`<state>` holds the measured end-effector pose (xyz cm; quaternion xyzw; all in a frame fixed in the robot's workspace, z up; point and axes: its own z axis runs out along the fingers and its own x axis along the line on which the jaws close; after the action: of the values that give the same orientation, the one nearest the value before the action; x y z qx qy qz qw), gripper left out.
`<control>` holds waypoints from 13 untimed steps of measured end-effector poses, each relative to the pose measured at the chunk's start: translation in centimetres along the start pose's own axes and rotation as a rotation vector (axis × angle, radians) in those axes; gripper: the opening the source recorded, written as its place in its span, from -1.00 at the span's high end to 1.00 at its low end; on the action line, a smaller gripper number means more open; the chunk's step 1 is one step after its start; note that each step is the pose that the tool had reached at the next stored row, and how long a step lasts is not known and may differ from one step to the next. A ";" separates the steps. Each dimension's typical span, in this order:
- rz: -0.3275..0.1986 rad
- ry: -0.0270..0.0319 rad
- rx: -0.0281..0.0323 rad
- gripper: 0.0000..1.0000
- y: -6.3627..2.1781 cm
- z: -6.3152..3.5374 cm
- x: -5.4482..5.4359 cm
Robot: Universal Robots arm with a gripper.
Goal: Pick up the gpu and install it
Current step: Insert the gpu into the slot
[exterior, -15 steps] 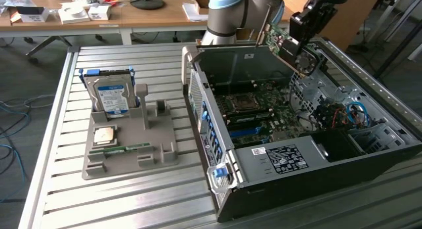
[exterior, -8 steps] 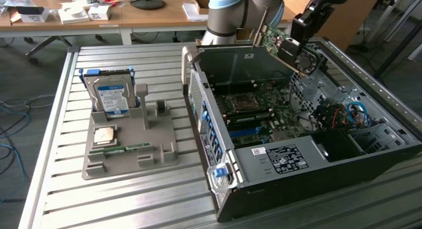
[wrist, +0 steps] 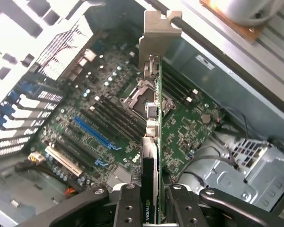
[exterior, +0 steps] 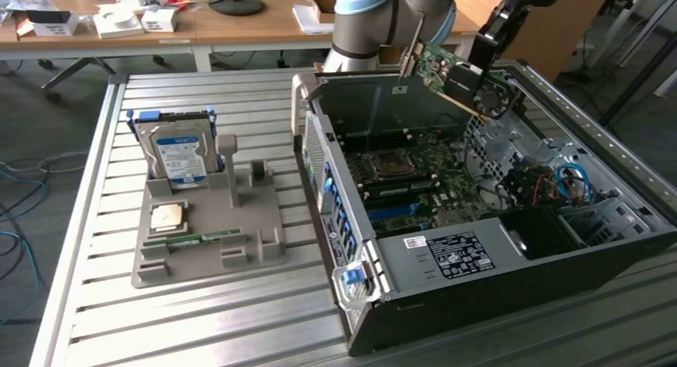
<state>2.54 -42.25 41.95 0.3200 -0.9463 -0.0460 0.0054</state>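
holding: the end effector (wrist: pixel 151 191) is closed narrow on the gpu (wrist: pixel 154 123), with a finger (wrist: pixel 128 203) pressed against each flat face at the card's near end.
gpu, wrist view: seen edge-on with the green board standing on its thin side; its pale metal bracket (wrist: pixel 158 33) is at the end away from the fingers.
gpu, exterior view: the card hangs tilted in the air over the far part of the open computer case (exterior: pixel 360 303), with the bracket end toward the exterior view's left.
arm: the robot arm (exterior: pixel 370 26) rises behind the case and the end effector comes down from above the case's far corner.
contact: the card appears to sit above the motherboard (wrist: pixel 109 109) and not in any slot, though the edge-on view makes the gap hard to judge.
slots: a long blue slot (wrist: pixel 92 132) and a row of dark slots lie beside the card's line; the cpu socket (wrist: pixel 139 97) is just next to it in the wrist view.
case: it lies on its side on the slatted metal counter (exterior: pixel 158 319) with the open face up.
tray: a grey holder (exterior: pixel 212 256) sits on the counter to the exterior view's left of the case, well apart from the card.
on the tray: a hard drive (exterior: pixel 180 153) stands upright at the far end, a small square chip (exterior: pixel 170 216) lies flat, and a narrow memory stick (exterior: pixel 196 240) lies nearer the front.
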 end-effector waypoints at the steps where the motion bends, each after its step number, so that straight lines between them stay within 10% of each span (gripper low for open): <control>1: -0.018 0.0017 -0.0003 0.47 0.00 0.00 0.0; 13: -0.230 0.0209 -0.0045 0.47 0.00 0.03 0.0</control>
<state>2.54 -42.25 41.92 0.4269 -0.9031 -0.0451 0.0106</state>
